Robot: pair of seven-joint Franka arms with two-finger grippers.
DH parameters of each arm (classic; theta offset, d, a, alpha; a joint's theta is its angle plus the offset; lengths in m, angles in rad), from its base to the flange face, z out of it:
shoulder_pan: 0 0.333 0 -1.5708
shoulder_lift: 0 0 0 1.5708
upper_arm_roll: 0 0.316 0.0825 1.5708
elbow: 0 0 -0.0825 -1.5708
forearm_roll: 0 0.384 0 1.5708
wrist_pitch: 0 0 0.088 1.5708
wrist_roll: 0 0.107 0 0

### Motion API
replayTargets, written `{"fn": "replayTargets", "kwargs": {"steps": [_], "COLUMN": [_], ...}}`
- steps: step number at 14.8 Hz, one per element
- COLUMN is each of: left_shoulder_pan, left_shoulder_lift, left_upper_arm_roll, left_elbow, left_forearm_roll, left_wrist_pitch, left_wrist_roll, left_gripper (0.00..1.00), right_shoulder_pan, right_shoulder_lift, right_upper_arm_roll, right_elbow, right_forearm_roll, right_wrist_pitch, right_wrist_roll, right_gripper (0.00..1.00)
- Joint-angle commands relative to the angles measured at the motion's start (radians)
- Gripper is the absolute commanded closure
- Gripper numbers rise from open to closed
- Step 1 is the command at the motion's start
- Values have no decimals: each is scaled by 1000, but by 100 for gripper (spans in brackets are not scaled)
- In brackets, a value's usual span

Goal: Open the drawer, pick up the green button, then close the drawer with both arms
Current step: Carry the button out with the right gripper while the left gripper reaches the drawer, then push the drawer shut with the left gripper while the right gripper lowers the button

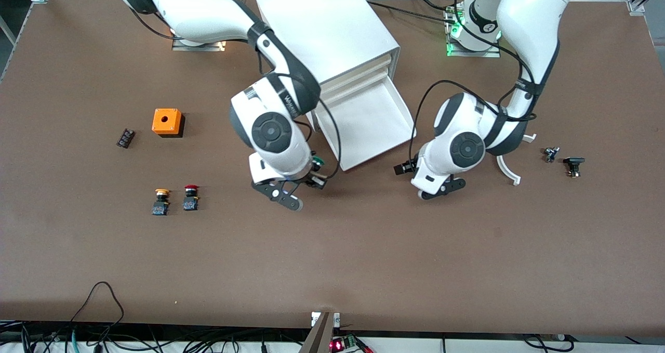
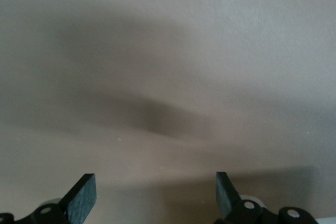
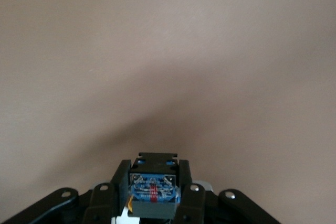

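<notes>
The table (image 1: pixel 332 270) carries a white cabinet (image 1: pixel 324 25) at its twelve o'clock edge, between the two arm bases. The drawer (image 1: pixel 366 121), lowest of the stack, is pulled out toward the front camera and shows a bare white floor; the right arm (image 1: pixel 270 124) covers its corner on that arm's side.

The right gripper (image 1: pixel 297 189) hangs high over the table just off the drawer's front corner, at about seven o'clock from it. Its fingers (image 3: pixel 184 182) are clamped on the button (image 3: pixel 153 190): the right wrist view shows the black-and-blue block between them, while in the front view only a sliver of green cap (image 1: pixel 317 160) peeks out beside the wrist.

The left gripper (image 1: pixel 441 187) hovers over the table at about five o'clock from the drawer front. Its fingers (image 2: pixel 81 195) stand wide apart with only bare tabletop between them; they show beside the left arm's wrist in the front view.

Toward the right arm's end sit an orange box (image 1: pixel 167 122), a yellow-capped button (image 1: pixel 161 201), a red-capped button (image 1: pixel 190 197) and a small black part (image 1: pixel 125 138). Toward the left arm's end lie a white curved piece (image 1: pixel 509 170), half hidden by the left arm, and two small dark parts (image 1: pixel 563 160) too small to identify.
</notes>
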Motion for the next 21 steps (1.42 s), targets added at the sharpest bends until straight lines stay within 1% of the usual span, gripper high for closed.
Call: {"fn": "replayTargets", "kwargs": {"steps": [1,3,6,8,10,12,14,17,19,21], "left_shoulder_pan": [-45,-62,-89,-108,-108,-96,-96,-97,-96,-100], "left_shoulder_lift": [7,11,11,11,0,-3,-5,-3,-2,3], "left_upper_arm_roll": [6,5,3,2,-15,-67,-101,-154,-188,-211], "left_elbow": [-17,-34,-54,-65,-85,-111,-128,-142,-156,-163], "left_forearm_roll": [33,33,33,33,32,30,20,15,13,-19], "left_wrist_pitch": [45,65,68,77,70,66,66,50,48,50], "left_wrist_roll": [-77,-97,-105,-154,-175,-177,-177,-179,-186,-198], "left_gripper": [0,0,0,0,0,0,0,0,0,0], "right_shoulder_pan": [-58,-103,-150,-181,-215,-245,-279,-316,-331,-351], "right_shoulder_lift": [-21,-24,-49,-60,-72,-84,-90,-104,-118,-141], "right_upper_arm_roll": [14,13,13,13,13,11,11,11,10,10], "right_elbow": [-6,-15,-64,-99,-127,-168,-201,-268,-331,-417], "right_forearm_roll": [0,0,2,2,2,2,2,2,0,2], "right_wrist_pitch": [-58,-65,-80,-75,-68,-42,-19,40,99,185], "right_wrist_roll": [-155,-276,-433,-531,-624,-713,-792,-858,-889,-924], "right_gripper": [100,100,100,100,100,100,100,100,100,100]}}
